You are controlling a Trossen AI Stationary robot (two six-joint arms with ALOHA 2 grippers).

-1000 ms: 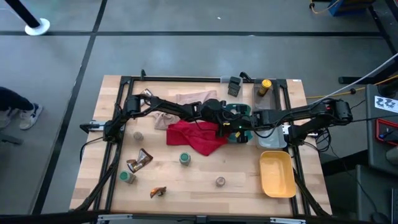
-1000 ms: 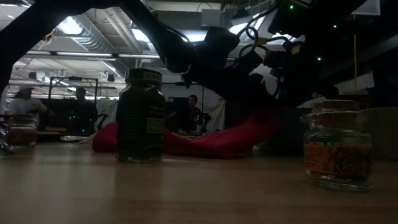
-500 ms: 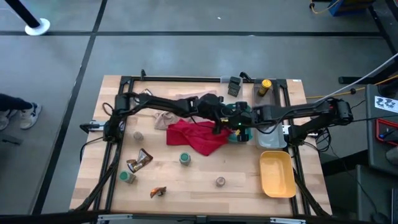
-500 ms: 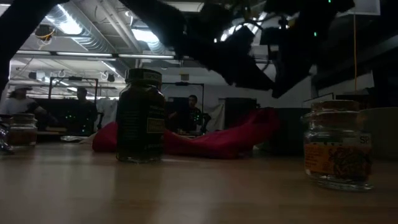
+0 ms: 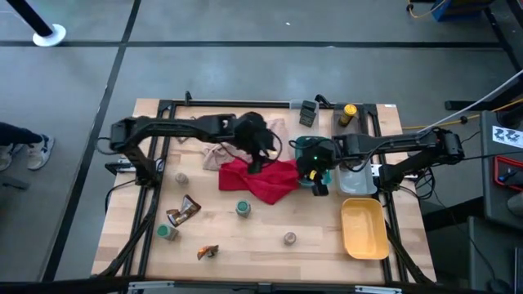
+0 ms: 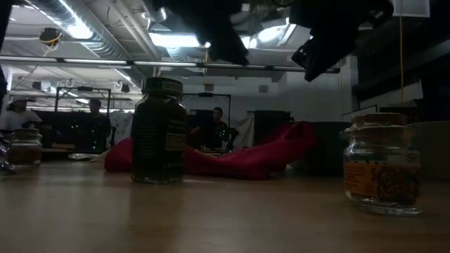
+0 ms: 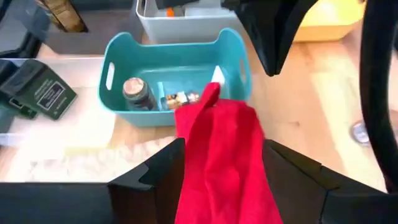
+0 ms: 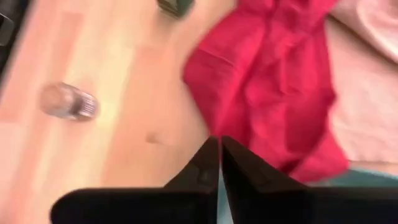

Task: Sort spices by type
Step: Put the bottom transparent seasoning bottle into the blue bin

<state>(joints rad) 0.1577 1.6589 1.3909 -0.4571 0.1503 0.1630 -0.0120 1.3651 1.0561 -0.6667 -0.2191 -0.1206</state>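
We count one jar and a sachet in the teal tray (image 7: 176, 65) ahead of our left gripper (image 7: 217, 177), whose fingers stand spread around the red cloth (image 7: 221, 149). Our right gripper (image 8: 219, 163) is pressed together; two jars (image 8: 67, 101) lie on the table beyond it.

floor (image 5: 245, 65): grey | ceiling lights (image 6: 77, 29): lit | people (image 6: 218, 130): behind

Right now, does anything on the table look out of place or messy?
Yes: the red cloth lies crumpled mid-table, one corner draped over the teal tray rim, partly covering the sachet inside.
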